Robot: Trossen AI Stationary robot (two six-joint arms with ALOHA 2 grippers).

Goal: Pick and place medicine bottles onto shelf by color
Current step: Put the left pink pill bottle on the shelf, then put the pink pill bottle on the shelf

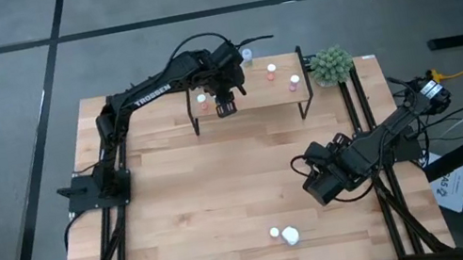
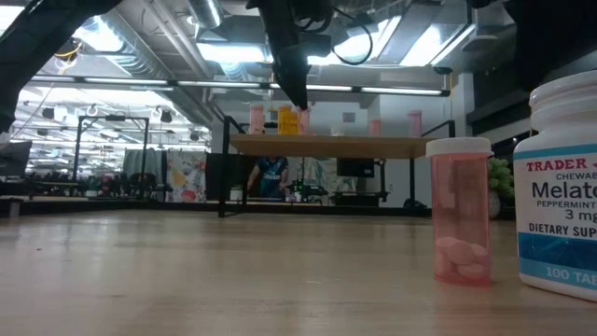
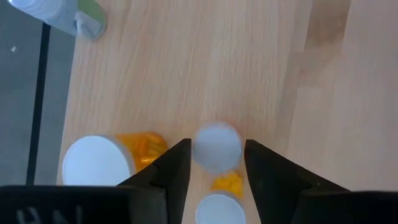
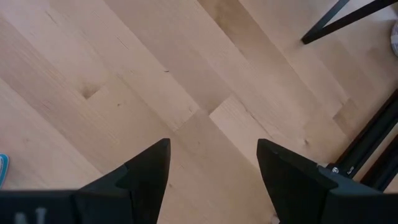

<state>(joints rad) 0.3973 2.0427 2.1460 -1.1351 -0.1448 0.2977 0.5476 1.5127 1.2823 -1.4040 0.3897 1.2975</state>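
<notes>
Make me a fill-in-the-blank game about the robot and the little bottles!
1. The left gripper is over the ____, above the orange bottles.
2. The right gripper hangs over bare table with nothing between its ____ fingers.
3. In the low view, the bottle standing beside the big white Melatonin bottle is coloured ____.
4. Both of those bottles are standing on the ____, not the shelf.

Missing words: shelf; open; pink; table
</notes>
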